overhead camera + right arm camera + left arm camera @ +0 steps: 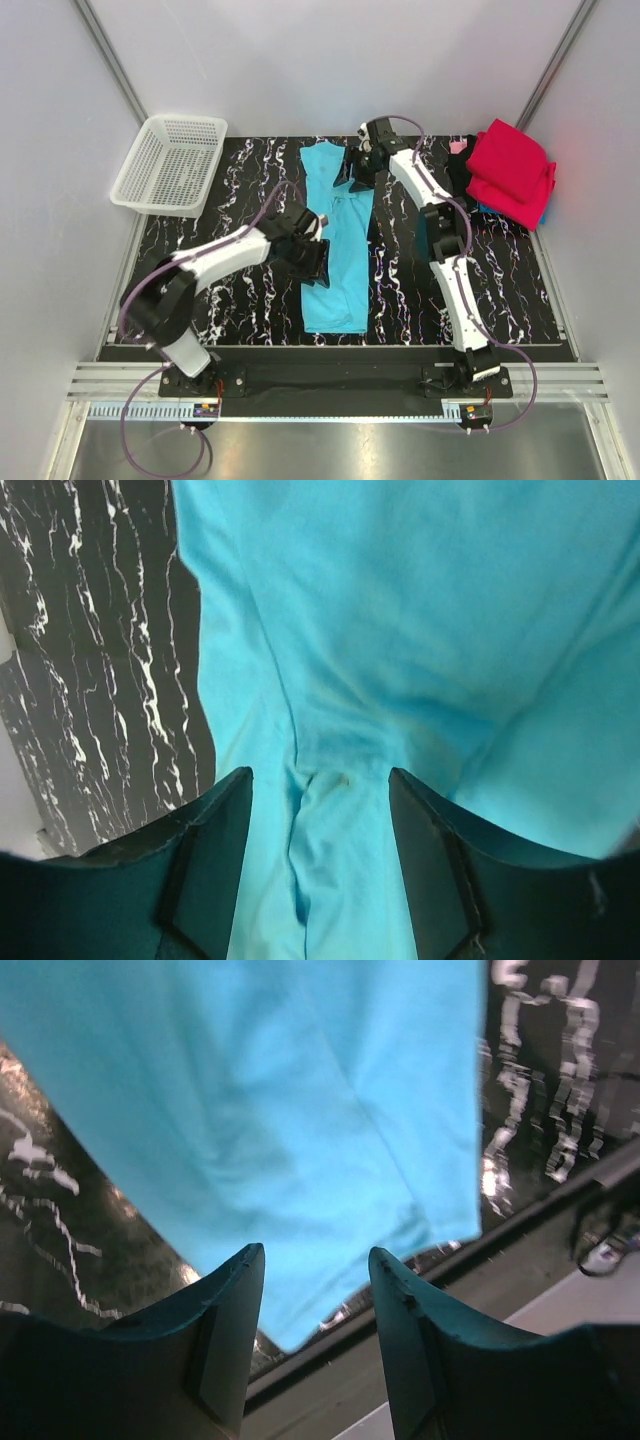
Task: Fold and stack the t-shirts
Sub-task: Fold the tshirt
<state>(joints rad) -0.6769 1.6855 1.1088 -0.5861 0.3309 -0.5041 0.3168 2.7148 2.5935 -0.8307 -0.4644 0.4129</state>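
Observation:
A turquoise-blue t-shirt point(335, 290) lies on the black marbled table point(250, 175), folded lengthwise into a long strip running front to back. My left gripper point(317, 262) hovers at the strip's left edge near its middle. In the left wrist view the left gripper point(315, 1260) stands open above the shirt's point(300, 1110) near corner, with nothing between its fingers. My right gripper point(352, 172) is over the strip's far right side. In the right wrist view the right gripper point(320, 780) is open, with a creased ridge of the shirt point(400, 600) lying below the gap.
A pile topped by a crimson red t-shirt point(512, 170) sits at the back right, with pink point(458, 147) and black cloth showing at its left edge. A white mesh basket point(170, 162) stands at the back left. The table's front rail point(500, 1250) runs just beyond the shirt's hem.

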